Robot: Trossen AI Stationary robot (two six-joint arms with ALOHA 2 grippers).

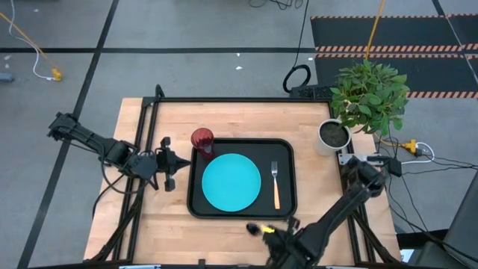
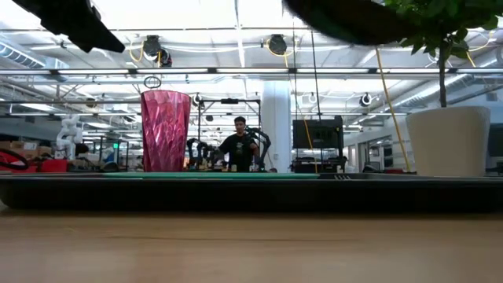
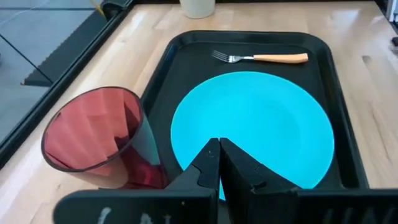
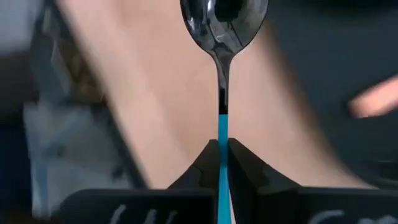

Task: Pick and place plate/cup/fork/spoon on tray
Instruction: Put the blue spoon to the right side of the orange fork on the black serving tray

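The black tray (image 1: 287,153) lies mid-table. On it are the turquoise plate (image 1: 231,182) and, to its right, the orange-handled fork (image 1: 275,187). The dark red cup (image 1: 202,140) stands upright at the tray's far left corner and also shows in the left wrist view (image 3: 93,137). My left gripper (image 1: 170,163) is shut and empty, just left of the tray. My right gripper (image 1: 259,229) is just past the tray's near edge, shut on the spoon (image 4: 224,25). My right gripper pinches the spoon's light blue handle (image 4: 222,134) between its two fingers. The spoon runs along the fingers, and its dark metal bowl (image 4: 224,22) sticks out ahead of them. The spoon is lifted clear, over the wood beside the tray.
A white pot with a green plant (image 1: 333,136) stands at the table's far right and also shows in the low view (image 2: 448,141). Bare wood lies left, right and on the near side of the tray. A person (image 2: 238,149) stands far off in the room.
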